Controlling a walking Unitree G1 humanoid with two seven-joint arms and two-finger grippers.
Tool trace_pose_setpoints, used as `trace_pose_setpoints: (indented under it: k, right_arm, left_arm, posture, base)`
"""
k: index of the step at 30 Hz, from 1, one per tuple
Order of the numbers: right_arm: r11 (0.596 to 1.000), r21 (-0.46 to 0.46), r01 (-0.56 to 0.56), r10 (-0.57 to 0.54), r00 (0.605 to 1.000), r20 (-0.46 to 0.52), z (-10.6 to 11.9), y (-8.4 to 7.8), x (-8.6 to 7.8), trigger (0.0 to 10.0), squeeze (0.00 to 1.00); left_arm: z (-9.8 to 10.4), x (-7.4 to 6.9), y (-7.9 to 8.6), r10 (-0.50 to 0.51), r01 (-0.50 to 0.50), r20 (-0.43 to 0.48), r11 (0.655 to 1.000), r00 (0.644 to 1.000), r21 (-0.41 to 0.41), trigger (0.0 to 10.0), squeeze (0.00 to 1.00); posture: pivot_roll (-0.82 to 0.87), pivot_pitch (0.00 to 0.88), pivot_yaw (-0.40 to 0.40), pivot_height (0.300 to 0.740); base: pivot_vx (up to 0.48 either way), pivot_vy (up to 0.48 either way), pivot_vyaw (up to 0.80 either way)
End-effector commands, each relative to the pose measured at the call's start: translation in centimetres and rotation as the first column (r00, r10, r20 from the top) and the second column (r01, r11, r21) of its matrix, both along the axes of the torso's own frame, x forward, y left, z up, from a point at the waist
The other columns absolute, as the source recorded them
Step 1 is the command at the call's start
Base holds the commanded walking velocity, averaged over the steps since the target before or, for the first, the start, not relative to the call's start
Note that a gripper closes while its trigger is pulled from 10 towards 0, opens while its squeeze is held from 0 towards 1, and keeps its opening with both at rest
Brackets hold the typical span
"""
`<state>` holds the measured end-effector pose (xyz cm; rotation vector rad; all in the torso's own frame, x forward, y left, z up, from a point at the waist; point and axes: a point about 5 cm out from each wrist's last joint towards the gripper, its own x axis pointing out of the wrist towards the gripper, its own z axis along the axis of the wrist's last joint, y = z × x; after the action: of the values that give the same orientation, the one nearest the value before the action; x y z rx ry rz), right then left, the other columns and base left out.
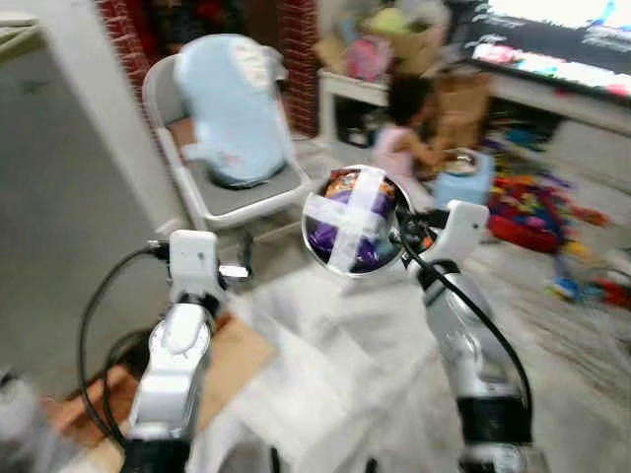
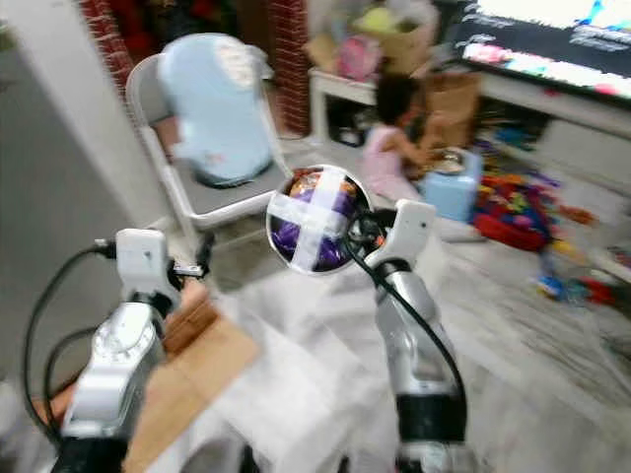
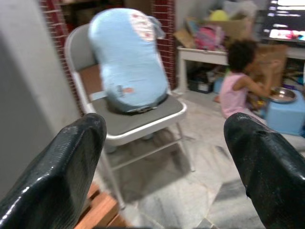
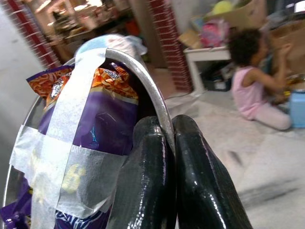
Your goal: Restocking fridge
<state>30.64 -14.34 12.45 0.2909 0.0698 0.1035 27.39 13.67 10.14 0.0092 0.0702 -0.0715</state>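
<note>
Bowl (image 1: 352,220), metal and round, is hanging in mid-air ahead of you, just beyond the white sheeting (image 1: 345,365) that is covering the near floor. You are carrying it tipped on its side so the mouth is facing back toward you. A purple and orange snack bag (image 4: 90,129) is sitting inside, strapped in by a cross of pale tape (image 2: 317,229). Your right gripper (image 4: 167,143) is pinching the thin rim, one finger inside and one outside, pressed tight together.

I am judging the load as light, but the rim is smooth, hard steel, so it could be slipping or swivelling in that narrow pinch while you are walking. The tape is doing the work of keeping the soft bag in, so keep hold at the rim and avoid squeezing the bag itself.

Your left gripper (image 3: 164,157) is reaching forward on the left with its fingers spread wide and nothing between them.

Farther out, a grey folding chair (image 1: 246,192) is standing at far left with a pale blue cushion (image 1: 232,108) leaning on its back. A child (image 3: 240,83) is sitting on the floor at far right beside a blue stool (image 1: 461,179), with toys (image 1: 537,212) scattered around. A flattened cardboard piece (image 1: 232,360) is lying near left. The head views are blurring, and I am not making out a fridge.
</note>
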Motion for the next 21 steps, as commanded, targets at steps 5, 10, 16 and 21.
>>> trace_pose_setpoints:
  k: [5, 10, 16, 21]
  right_arm:
    - [0.998, -0.032, 0.06, -0.059, 0.998, 0.039, 1.1, -1.3, 0.2, 10.0, 0.0]
    - [0.992, -0.113, 0.06, -0.058, 0.998, 0.02, 0.8, -1.5, 0.3, 10.0, 0.0]
    - [0.989, -0.145, 0.032, -0.027, 0.999, 0.037, 0.9, -1.1, 0.3, 10.0, 0.0]
    - [0.98, -0.196, 0.033, -0.021, 0.998, 0.061, 1.2, -1.0, 0.4, 10.0, 0.0]
  left_arm:
    - [0.7, 0.2, 0.7, 0.017, -0.017, 0.011, 1.0, 1.0, 0.014, 10.0, 0.0]
    - [0.3, -0.2, 1.9, 0.08, -0.08, 0.01, 0.996, 0.997, 0.036, 10.0, 0.0]
    - [0.4, 0.0, 1.8, 0.072, -0.073, 0.019, 0.997, 0.997, 0.031, 10.0, 0.0]
    - [0.4, -0.1, 1.6, 0.069, -0.069, 0.018, 0.997, 0.997, 0.018, 10.0, 0.0]
  posture:
    - [-0.03, 0.003, 0.034, 0.74]
    - [-0.02, 0.0, 0.035, 0.74]
    - [-0.02, 0.0, 0.03, 0.74]
    - [-0.02, 0.0, 0.028, 0.74]
  base:
    - [0.0, 0.42, 0.0]
    - [0.0, 0.48, 0.0]
    - [0.0, 0.48, 0.0]
    - [0.0, 0.48, 0.0]
